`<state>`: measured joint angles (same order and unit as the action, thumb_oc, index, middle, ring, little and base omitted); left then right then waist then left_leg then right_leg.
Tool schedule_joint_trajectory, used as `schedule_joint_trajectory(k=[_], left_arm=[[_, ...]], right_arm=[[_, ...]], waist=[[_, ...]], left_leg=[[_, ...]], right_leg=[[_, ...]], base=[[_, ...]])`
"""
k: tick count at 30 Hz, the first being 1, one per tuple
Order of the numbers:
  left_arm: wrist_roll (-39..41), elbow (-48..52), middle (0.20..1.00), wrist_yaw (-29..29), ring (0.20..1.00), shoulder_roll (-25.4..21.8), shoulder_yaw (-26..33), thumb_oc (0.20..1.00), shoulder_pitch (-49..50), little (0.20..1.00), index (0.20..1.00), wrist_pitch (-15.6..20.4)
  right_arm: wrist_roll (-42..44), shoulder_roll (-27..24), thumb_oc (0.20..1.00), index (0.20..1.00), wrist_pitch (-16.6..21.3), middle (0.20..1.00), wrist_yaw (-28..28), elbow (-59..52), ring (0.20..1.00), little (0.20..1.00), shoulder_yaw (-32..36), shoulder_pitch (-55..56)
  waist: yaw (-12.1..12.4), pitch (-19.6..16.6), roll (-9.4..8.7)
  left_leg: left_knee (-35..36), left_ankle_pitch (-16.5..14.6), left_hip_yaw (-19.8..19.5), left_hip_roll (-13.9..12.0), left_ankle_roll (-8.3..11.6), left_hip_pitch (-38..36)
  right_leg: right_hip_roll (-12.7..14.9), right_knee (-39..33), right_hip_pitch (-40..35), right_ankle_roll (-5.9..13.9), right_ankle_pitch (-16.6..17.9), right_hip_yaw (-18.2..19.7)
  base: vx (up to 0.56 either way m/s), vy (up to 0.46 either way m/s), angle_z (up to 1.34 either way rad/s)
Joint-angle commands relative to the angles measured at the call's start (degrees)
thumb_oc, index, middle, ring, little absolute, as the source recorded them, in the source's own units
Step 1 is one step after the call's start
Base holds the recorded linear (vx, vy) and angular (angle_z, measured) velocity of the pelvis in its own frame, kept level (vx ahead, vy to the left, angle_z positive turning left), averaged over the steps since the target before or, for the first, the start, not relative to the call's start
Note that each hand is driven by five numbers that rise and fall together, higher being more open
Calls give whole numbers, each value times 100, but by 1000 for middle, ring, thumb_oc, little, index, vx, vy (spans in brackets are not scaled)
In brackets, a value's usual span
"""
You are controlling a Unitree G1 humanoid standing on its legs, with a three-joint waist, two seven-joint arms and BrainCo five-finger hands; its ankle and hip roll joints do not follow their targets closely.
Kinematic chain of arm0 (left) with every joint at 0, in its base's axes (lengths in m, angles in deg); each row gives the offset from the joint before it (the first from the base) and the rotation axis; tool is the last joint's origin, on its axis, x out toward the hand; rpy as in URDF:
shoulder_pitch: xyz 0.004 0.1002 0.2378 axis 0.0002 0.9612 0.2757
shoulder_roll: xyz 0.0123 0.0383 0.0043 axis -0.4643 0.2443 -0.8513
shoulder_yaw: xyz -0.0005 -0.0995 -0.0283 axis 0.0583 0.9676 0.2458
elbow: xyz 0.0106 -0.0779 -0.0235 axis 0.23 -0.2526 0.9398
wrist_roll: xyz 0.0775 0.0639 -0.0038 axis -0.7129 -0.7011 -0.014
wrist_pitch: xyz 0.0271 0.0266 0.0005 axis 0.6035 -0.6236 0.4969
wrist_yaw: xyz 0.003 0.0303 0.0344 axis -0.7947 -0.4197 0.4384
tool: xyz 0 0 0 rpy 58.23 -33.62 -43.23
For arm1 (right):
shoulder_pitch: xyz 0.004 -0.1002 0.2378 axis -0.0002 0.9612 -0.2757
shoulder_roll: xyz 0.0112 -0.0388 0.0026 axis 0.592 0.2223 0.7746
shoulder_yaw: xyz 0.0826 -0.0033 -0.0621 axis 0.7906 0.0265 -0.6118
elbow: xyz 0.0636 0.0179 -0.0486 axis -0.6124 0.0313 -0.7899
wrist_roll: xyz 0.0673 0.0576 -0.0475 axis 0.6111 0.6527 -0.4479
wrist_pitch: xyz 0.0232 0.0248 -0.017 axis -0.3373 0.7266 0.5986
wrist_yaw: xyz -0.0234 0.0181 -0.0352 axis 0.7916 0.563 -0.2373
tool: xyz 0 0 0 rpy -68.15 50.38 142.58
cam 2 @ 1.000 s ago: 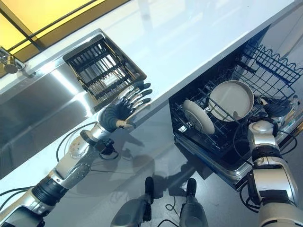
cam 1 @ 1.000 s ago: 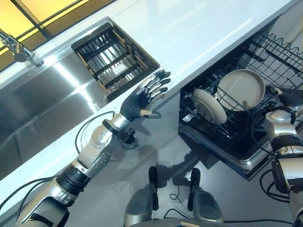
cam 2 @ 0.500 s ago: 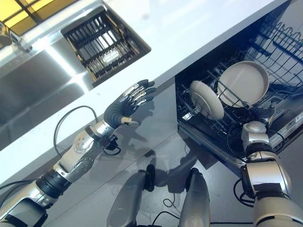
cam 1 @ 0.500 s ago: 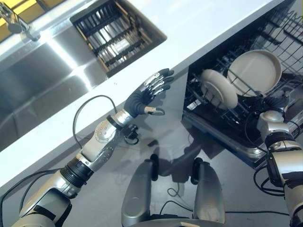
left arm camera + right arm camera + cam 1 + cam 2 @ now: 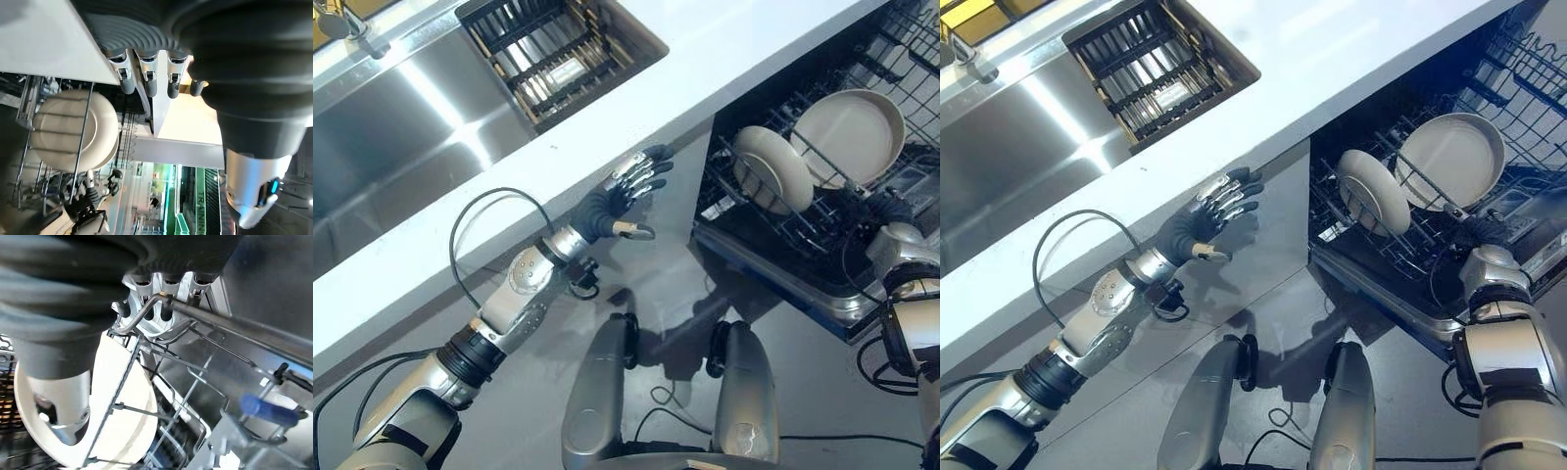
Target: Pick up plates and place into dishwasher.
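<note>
Two beige plates stand on edge in the pulled-out dishwasher rack (image 5: 800, 238): a smaller plate (image 5: 771, 181) in front and a larger plate (image 5: 847, 137) behind it. My right hand (image 5: 884, 210) is at the rack's front edge, just below the plates. In its wrist view its fingers (image 5: 168, 286) lie fairly straight across a rack wire, and a plate (image 5: 122, 401) stands close past the thumb. My left hand (image 5: 619, 194) hovers open and holds nothing, in front of the counter's edge and left of the dishwasher. The left wrist view shows a racked plate (image 5: 73, 129) past its straight fingers (image 5: 149, 81).
A white counter (image 5: 734, 49) runs above the dishwasher. A steel sink (image 5: 401, 127) is set into it, with a dark drainer basket (image 5: 553, 54) and a faucet (image 5: 342, 20) at the far left. A blue clip (image 5: 269, 411) sits on the rack wires.
The whole view has shifted, so the camera moved. My left hand has come off the counter's edge and now hangs lower in front of it. The right hand stays at the rack.
</note>
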<state>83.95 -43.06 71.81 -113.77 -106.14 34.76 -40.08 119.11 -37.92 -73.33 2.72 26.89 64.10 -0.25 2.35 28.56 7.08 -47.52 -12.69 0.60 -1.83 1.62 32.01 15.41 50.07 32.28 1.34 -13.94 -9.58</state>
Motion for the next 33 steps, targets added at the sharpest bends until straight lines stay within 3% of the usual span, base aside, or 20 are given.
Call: schedule_joint_trajectory(k=[1,2,9,10,12,13,14,22,33], left_arm=[[254,475,1000,-197,1000,12,367,1000,38,1000,1000,-63],[262,481,1000,-208,1000,1,384,1000,35,1000,1000,-78],[465,466,1000,-384,1000,-192,647,1000,37,1000,1000,-369],[507,449,1000,-410,1000,-226,678,1000,40,1000,1000,-420],[591,437,1000,-464,1000,-280,732,1000,39,1000,1000,-476],[640,410,1000,-528,1000,-311,762,1000,30,1000,1000,-493],[659,405,1000,-543,1000,-332,759,1000,21,1000,1000,-503],[853,349,1000,-598,1000,-511,830,1000,-82,1000,1000,-552],[1075,313,1000,-762,1000,-676,850,1000,-46,1000,1000,-432]], right_arm=[[816,666,1000,1000,556,1000,-1434,-607,1000,1000,75,-137],[847,658,1000,1000,554,1000,-1454,-615,1000,1000,77,-155],[1499,437,1000,1000,543,1000,-1997,-1268,1000,1000,27,-738],[1611,395,1000,1000,485,1000,-2075,-1321,1000,1000,-18,-842],[1823,333,1000,1000,396,1000,-2270,-1374,1000,1000,-54,-969],[1786,326,1000,1000,387,1000,-2307,-1381,1000,1000,-67,-1037],[1828,317,1000,1000,366,1000,-2281,-1426,1000,1000,-140,-1106],[1968,197,1000,1000,128,1000,-2217,-1310,1000,1000,-394,-1701],[2438,-85,1000,1000,378,1000,-1896,-1167,1000,1000,-314,-1988]], waist=[[326,86,55],[323,88,49],[414,11,-47],[445,-20,-62],[468,-33,-73],[488,-42,-84],[510,-70,-94],[637,-171,-121],[668,-227,-149]], left_leg=[[-207,-893,244,386,-685,-152],[-143,-722,277,371,-707,-90],[-373,-787,200,355,-708,131],[-479,-973,153,376,-683,100],[-534,-989,145,377,-685,120],[-485,-820,168,371,-700,187],[-553,-985,133,383,-676,147],[-625,-1013,75,400,-665,129],[-476,-819,119,400,-661,130]], right_leg=[[-293,365,-147,-441,-604,-99],[-274,294,-96,-500,-453,-157],[-281,500,103,-488,-499,-169],[-305,596,69,-428,-663,-127],[-297,647,87,-433,-680,-138],[-270,586,132,-492,-533,-205],[-292,650,89,-432,-681,-154],[-245,720,41,-463,-729,-203],[-226,544,16,-502,-528,-279]], base=[[33,-60,-9],[-45,-54,-12],[29,-72,-2],[103,-62,-1],[39,-74,-3],[51,-88,-1],[30,-71,8],[39,-27,10],[-32,13,6]])
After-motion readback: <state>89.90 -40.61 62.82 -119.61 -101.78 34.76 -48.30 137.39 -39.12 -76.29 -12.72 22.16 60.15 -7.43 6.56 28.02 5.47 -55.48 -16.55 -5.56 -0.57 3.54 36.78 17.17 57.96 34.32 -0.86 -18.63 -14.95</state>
